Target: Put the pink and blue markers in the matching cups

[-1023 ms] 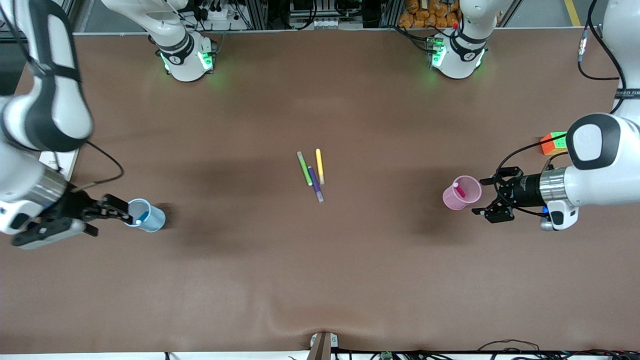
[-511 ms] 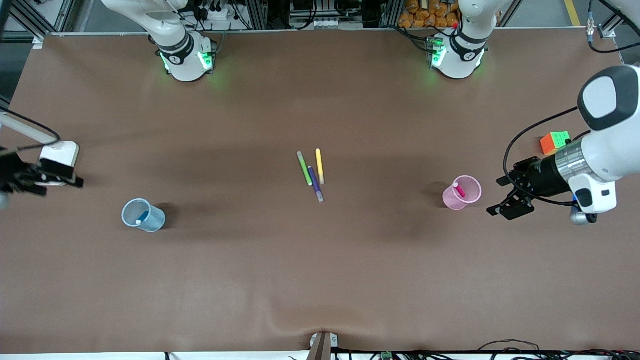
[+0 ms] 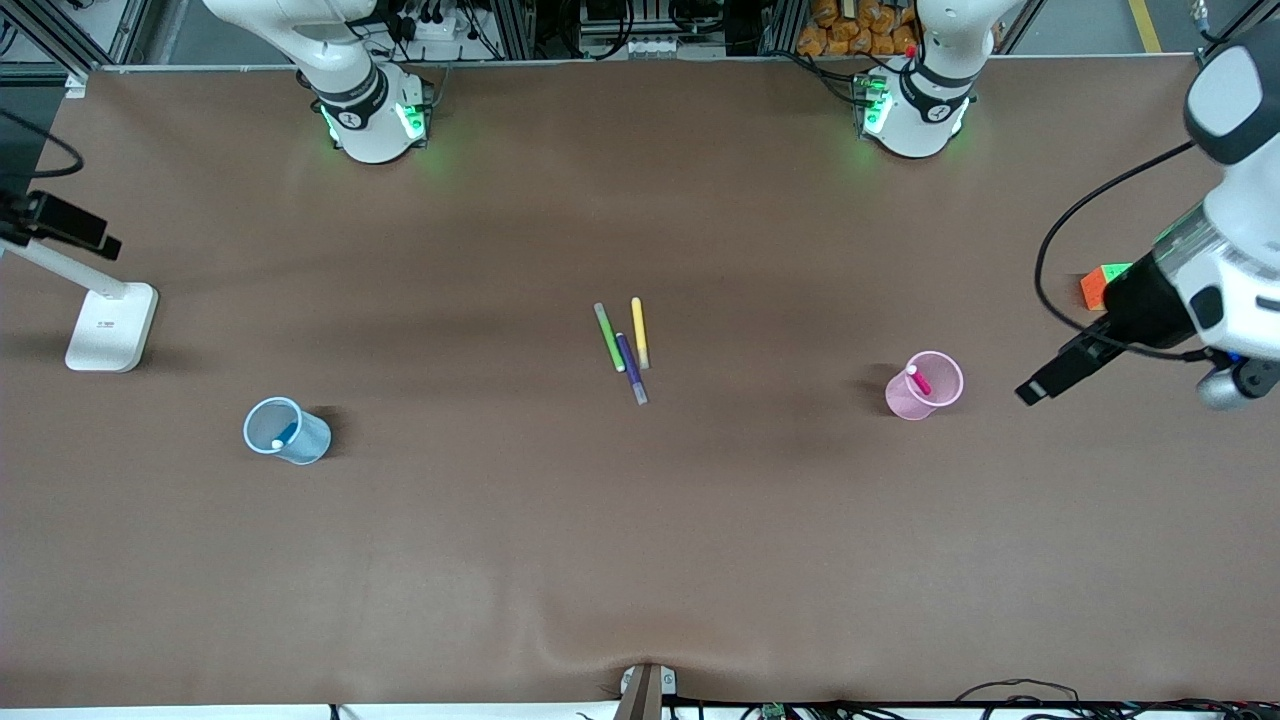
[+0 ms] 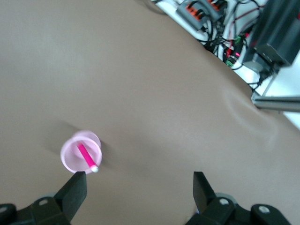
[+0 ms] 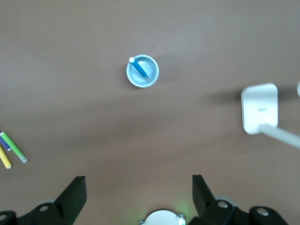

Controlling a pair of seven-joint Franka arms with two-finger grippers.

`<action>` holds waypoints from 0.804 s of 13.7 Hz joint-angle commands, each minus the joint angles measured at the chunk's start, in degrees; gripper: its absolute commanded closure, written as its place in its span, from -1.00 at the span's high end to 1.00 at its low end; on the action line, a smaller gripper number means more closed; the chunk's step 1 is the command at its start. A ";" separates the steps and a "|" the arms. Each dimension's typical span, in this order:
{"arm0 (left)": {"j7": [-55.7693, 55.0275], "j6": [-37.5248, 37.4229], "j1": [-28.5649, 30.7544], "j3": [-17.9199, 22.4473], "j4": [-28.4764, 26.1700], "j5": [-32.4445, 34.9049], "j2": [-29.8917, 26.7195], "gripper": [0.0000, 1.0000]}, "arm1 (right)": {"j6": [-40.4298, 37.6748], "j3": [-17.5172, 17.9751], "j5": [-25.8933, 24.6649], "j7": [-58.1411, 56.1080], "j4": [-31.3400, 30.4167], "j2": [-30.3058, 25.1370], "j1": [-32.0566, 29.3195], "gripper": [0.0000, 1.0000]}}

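Note:
The pale pink cup (image 3: 905,400) stands upright toward the left arm's end of the table, with the pink marker (image 3: 918,380) leaning inside it. The light blue cup (image 3: 312,441) stands toward the right arm's end and holds the blue marker (image 3: 284,435). My left gripper (image 3: 1045,382) hangs open and empty, beside the pink cup (image 4: 69,158) and clear of its marker (image 4: 86,157). My right gripper (image 3: 70,228) shows at the picture's edge, raised high, open and empty. Its wrist view looks down on the blue cup (image 5: 153,65) and blue marker (image 5: 139,68).
Green (image 3: 609,338), purple (image 3: 631,368) and yellow (image 3: 639,332) pens lie together at the table's middle. A colour cube (image 3: 1098,286) sits under the left arm. A white stand base (image 3: 112,326) with a slanted pole is at the right arm's end.
Both grippers have drawn back from their cups and risen, each toward its own end of the table. The markers stay in the cups.

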 commanded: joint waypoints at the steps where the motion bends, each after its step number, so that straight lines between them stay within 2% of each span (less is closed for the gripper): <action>1: 10.18 -1.56 0.97 0.35 -0.67 1.28 -2.07 1.00 | 0.69 2.01 -1.59 2.10 -8.17 -6.72 -2.08 1.00; 3: 13.35 -3.14 1.24 0.35 -0.49 4.69 -2.42 1.00 | 1.83 2.01 -0.54 2.01 -10.72 -7.35 -1.64 1.00; 6: 19.59 -7.35 1.24 0.43 -0.49 5.50 -4.35 1.00 | 5.15 2.88 0.43 2.01 -10.48 -7.18 -1.64 1.00; 8: 21.19 -10.34 1.41 0.52 -0.40 5.50 -6.98 1.00 | 5.18 2.45 0.35 -0.43 -4.09 -3.68 -2.25 1.00; 11: 23.03 -16.58 1.33 0.70 -0.31 5.50 -10.76 1.00 | 0.18 2.97 -0.18 -2.03 -0.63 -2.96 -2.26 1.00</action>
